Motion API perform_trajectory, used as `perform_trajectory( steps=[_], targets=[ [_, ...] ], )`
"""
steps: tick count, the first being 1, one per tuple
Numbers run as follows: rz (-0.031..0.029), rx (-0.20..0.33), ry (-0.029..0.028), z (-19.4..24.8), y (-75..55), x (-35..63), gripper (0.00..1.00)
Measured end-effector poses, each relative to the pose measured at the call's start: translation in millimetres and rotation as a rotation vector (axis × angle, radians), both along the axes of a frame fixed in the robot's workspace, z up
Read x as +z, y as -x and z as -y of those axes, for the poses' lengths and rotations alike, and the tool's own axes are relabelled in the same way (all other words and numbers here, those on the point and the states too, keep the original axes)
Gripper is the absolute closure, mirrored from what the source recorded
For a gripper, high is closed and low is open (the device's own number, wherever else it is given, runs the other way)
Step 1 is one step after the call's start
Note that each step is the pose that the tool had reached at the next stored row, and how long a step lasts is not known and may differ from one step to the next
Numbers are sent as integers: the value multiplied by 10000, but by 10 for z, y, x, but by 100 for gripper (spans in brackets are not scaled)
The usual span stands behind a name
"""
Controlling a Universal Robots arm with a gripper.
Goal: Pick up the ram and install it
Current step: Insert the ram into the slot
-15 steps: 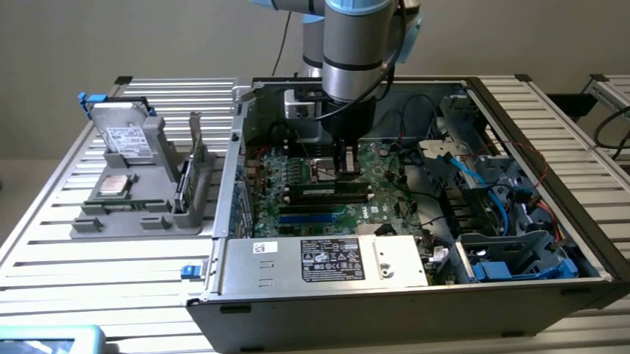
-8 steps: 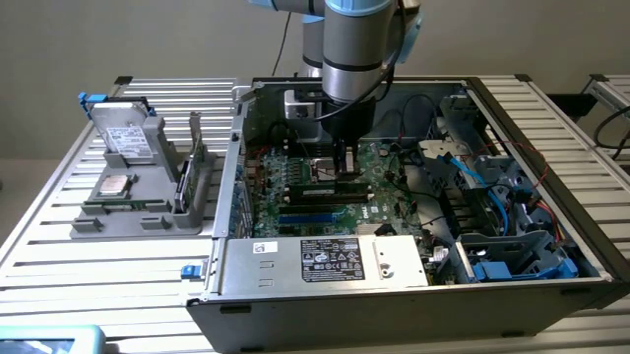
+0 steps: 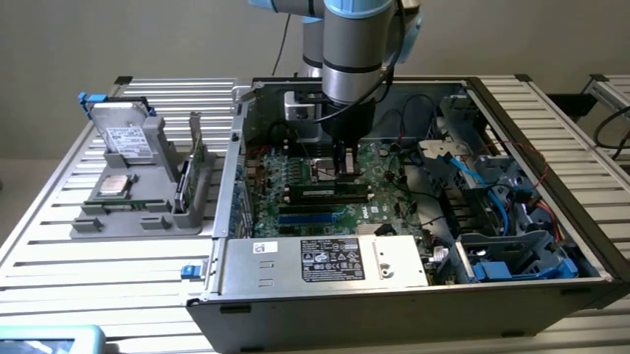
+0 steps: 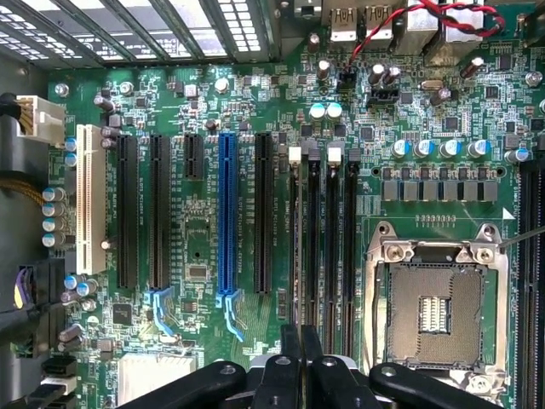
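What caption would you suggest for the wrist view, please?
Shut claw over the motherboard's black memory slots, beside the empty processor socket.

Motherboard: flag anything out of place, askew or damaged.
Nothing looks broken or askew on the motherboard. What stands out is the CPU socket: it is bare, with its contacts exposed and no chip seated. Three of the four slots beside it stand empty too.
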State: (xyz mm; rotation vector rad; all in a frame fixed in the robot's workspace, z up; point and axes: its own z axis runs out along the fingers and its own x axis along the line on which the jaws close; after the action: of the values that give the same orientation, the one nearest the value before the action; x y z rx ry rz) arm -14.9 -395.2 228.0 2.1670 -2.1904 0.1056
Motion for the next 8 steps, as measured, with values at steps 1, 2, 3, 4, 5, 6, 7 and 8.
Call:
perform_trajectory(
  steps=[1, 2, 3, 4, 5, 6, 7, 8],
  targets=[
    [1, 0, -2, 0, 0, -1, 87],
    [1, 0, -3, 0, 0, -2, 87],
    [1, 0, -4, 0, 0, -2, 87],
    [2, 0, -5, 1, 0, -2, 87],
    [3, 0, -7, 4, 0, -2, 87],
    [3, -1, -6, 6, 0, -2, 87],
    [2, -1, -6, 9, 0, -1, 87],
    [2, -1, -6, 10, 0, 0, 87]
  ],
)
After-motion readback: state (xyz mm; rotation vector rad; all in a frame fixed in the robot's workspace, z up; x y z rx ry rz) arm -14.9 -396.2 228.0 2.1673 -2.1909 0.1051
